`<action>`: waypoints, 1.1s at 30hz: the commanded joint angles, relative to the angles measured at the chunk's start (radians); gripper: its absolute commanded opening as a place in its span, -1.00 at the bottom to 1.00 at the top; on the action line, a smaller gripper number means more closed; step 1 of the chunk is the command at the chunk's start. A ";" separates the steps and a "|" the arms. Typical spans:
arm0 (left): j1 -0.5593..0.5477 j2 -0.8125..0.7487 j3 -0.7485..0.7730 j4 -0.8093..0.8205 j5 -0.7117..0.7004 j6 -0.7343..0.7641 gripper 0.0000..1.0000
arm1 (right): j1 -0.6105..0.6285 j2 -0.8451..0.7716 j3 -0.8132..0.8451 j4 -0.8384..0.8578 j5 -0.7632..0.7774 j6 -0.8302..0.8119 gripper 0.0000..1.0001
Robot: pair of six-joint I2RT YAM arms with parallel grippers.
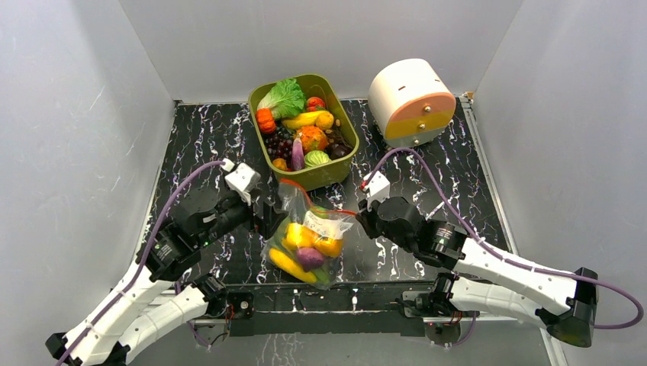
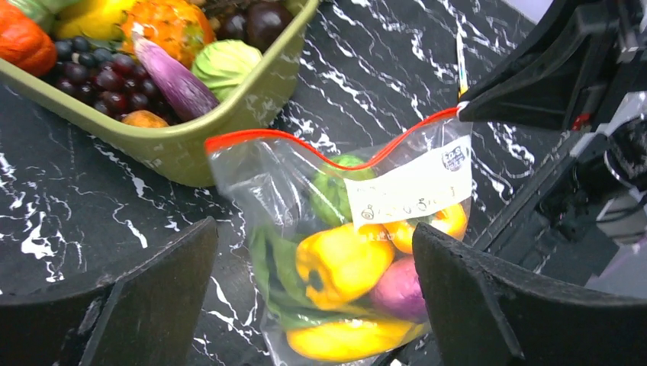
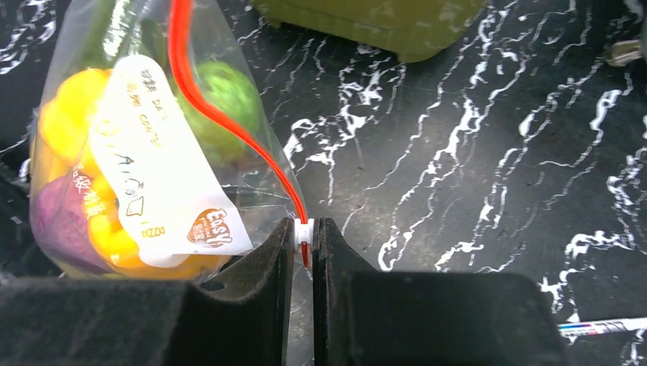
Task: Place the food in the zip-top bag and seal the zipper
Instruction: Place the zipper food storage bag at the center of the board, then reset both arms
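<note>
The zip-top bag (image 1: 309,240) stands near the table's front edge, between my two grippers. Inside it is food: a yellow pepper (image 2: 343,259), a purple onion (image 2: 397,290), a green piece (image 2: 332,191) and an orange piece (image 2: 450,221). The red zipper (image 3: 229,114) runs along the bag's mouth to a small white slider (image 3: 304,231). My right gripper (image 3: 305,235) is shut on that slider at the bag's right corner. My left gripper (image 2: 314,229) stands wide open just left of the bag, its fingers (image 2: 152,297) off the plastic.
An olive-green tub (image 1: 326,174) full of toy fruit and vegetables stands just behind the bag. At the back right lies a white drum with an orange face (image 1: 408,99). A thin stick (image 3: 603,326) lies right of the right gripper. Grey walls close three sides.
</note>
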 commanded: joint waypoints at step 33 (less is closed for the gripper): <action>0.001 -0.012 0.131 -0.006 -0.236 -0.201 0.97 | -0.094 -0.095 0.303 -0.025 0.005 0.281 0.96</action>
